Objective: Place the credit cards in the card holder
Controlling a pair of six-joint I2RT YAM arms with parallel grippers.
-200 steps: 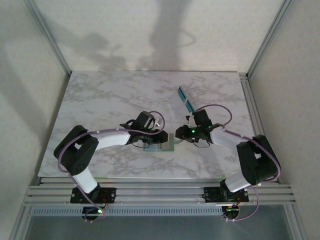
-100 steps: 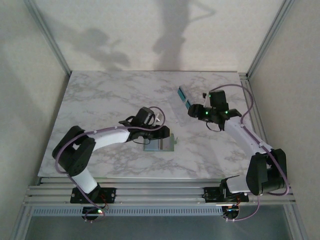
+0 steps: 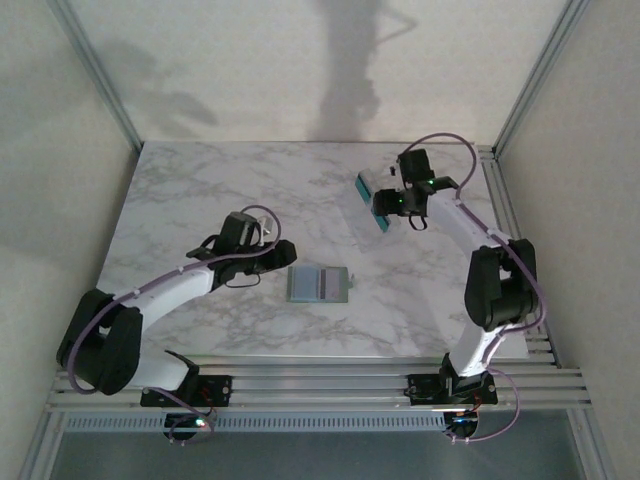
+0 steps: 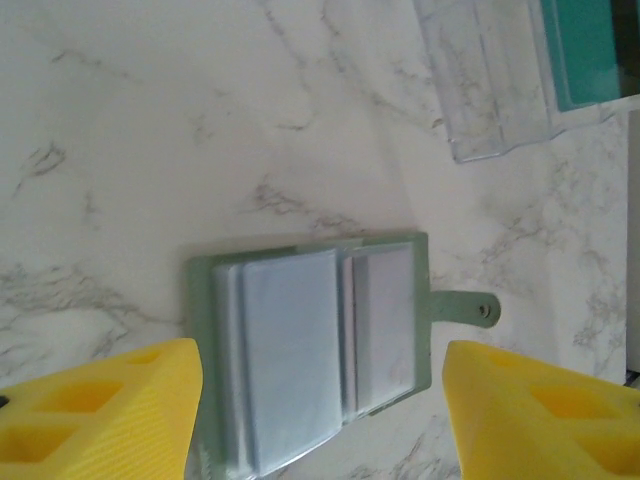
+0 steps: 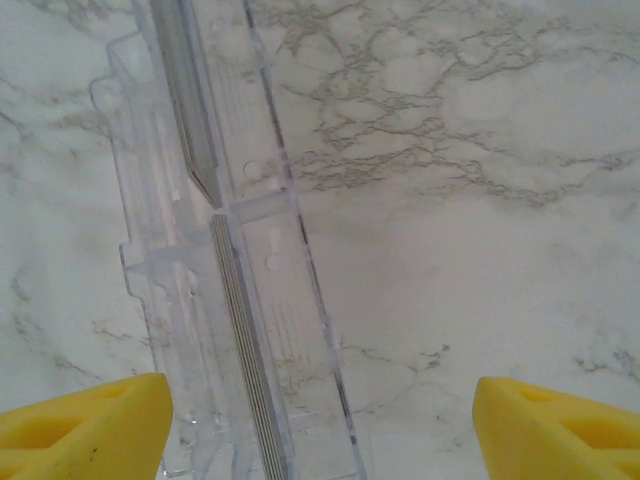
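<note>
We find the left gripper [image 3: 272, 258] spread wide and empty, its yellow fingers [image 4: 100, 410] standing apart with nothing between them. The card holder [image 3: 318, 284] lies just ahead of it on the marble table [image 3: 200, 190], apart from the fingers. In the left wrist view the card holder [image 4: 310, 350] lies unfolded between and beyond the fingertips, with its pale inner panels up and its strap tab [image 4: 462, 306] out to one side. We judge it lies flat like this so that the slots face whatever arrives.

The right gripper [image 3: 392, 205] hangs well away from the holder, directly over a clear plastic tray [image 3: 365, 188]. It too is empty, with its jaws parted. Below its fingers [image 5: 90, 420] the tray [image 5: 230, 250] runs lengthwise. A tight band of thin lines [image 5: 245, 370] in its channel may be the credit cards standing on edge, though we cannot be sure. Teal shows along most of the tray's length. We take the wide jaws as set for straddling a card's edges.
</note>
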